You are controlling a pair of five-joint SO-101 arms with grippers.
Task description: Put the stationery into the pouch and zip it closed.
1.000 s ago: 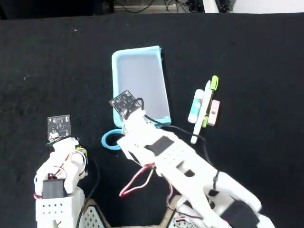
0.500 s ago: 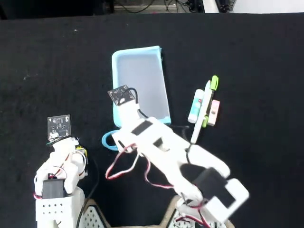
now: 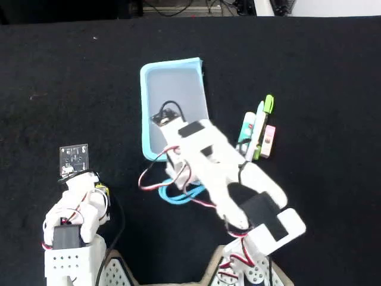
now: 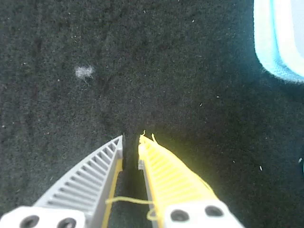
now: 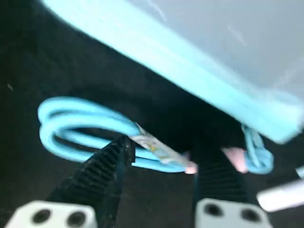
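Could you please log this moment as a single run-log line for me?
stationery: on table beside pouch | right hand: open, at strap loop | left hand: shut, above table

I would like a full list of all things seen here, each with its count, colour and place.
pouch: 1, light blue, clear front, flat mid-table.
strap loop: 1, light blue, at the pouch's near end.
tube: 1, white and blue, right of the pouch.
pen: 1, white, beside the tube.
marker: 1, green, beside the pen.
small block: 1, pink, outermost of that group.
table cloth: 1, black, under everything.
left gripper: 1, grey and yellow, shut, over bare cloth.
right gripper: 1, black, open, at the strap loop.
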